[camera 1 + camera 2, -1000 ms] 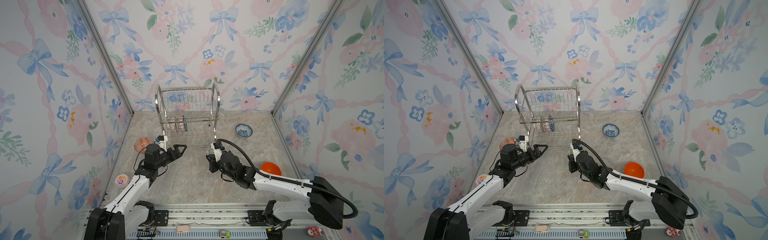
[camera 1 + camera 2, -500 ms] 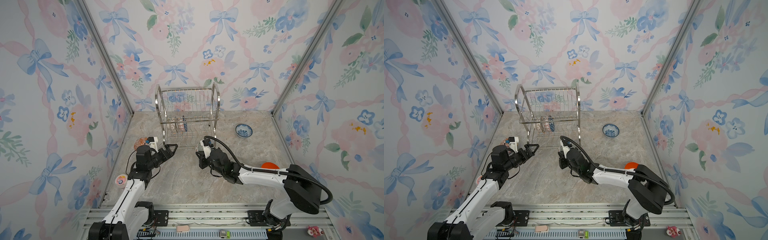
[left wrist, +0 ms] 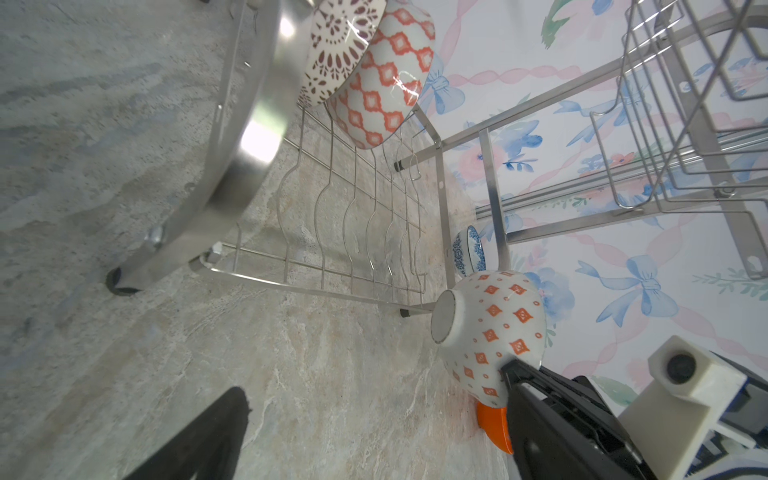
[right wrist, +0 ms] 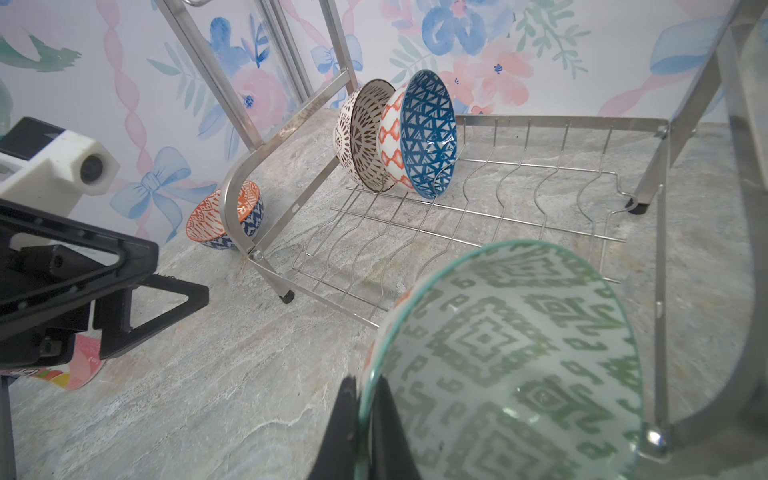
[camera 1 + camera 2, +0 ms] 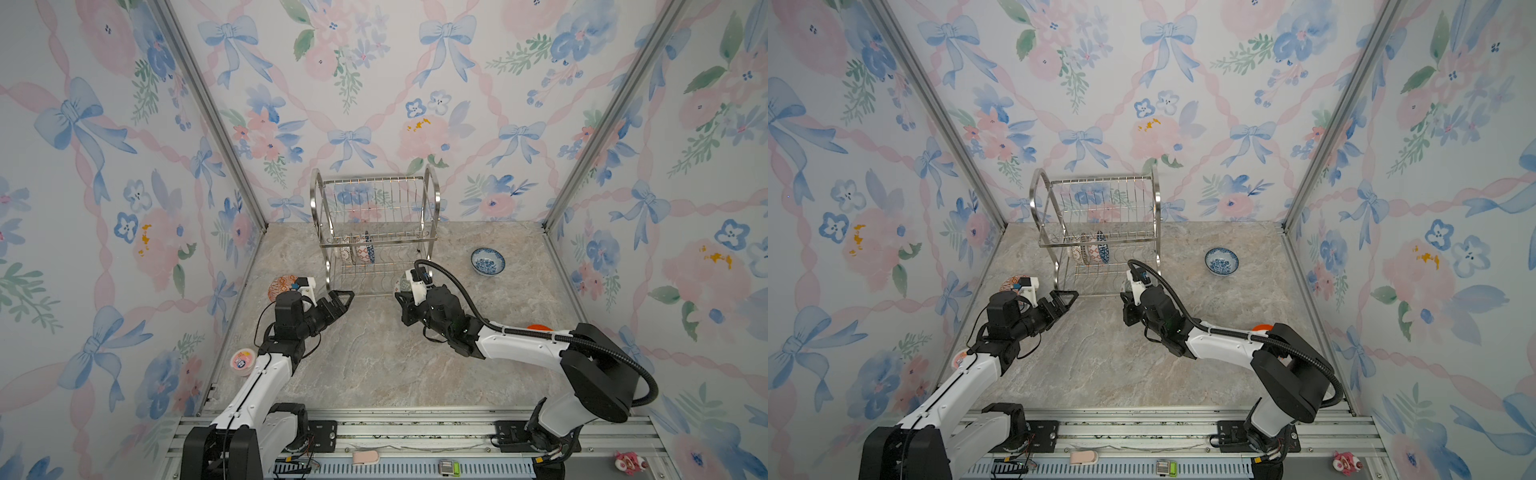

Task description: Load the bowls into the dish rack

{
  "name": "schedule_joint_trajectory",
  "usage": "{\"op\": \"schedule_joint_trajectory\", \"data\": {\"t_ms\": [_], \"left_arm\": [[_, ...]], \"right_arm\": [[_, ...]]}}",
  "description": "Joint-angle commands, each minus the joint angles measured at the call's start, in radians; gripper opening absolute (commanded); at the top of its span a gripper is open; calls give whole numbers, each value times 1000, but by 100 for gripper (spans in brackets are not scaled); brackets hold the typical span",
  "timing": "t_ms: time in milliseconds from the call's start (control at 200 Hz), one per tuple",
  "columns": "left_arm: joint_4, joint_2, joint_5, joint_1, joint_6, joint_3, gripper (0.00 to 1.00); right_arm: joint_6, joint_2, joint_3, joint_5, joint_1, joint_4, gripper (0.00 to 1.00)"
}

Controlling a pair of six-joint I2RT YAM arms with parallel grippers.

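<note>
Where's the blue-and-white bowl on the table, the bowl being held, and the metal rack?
blue-and-white bowl (image 5: 488, 262): a top view, inner bottom.
green-patterned bowl (image 4: 519, 361): right wrist view, inner wall.
dish rack (image 3: 249, 141): left wrist view, arched side frame.

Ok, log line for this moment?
right gripper: shut on green-patterned bowl, at dish rack front | left gripper: open, empty | racked: two bowls

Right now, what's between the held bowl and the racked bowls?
Only bare wires of the rack between held bowl and racked bowls; right wrist view shows it.

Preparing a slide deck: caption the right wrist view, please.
Right gripper holds a green-patterned bowl by the dish rack, where a brown-patterned bowl and a blue-lined bowl stand on edge.
</note>
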Motion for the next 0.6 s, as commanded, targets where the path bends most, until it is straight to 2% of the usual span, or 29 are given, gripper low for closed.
{"op": "schedule_joint_trajectory", "data": {"t_ms": [0, 325, 595], "left_arm": [[25, 19, -21, -5, 5, 13, 98], [32, 81, -79, -46, 16, 38, 98], [63, 128, -85, -66, 3, 62, 98]], "right_arm": [[-24, 19, 37, -13, -33, 49, 0], [-64, 28, 61, -49, -104, 27, 0], [-43, 41, 81, -121, -143, 76, 0]]}}
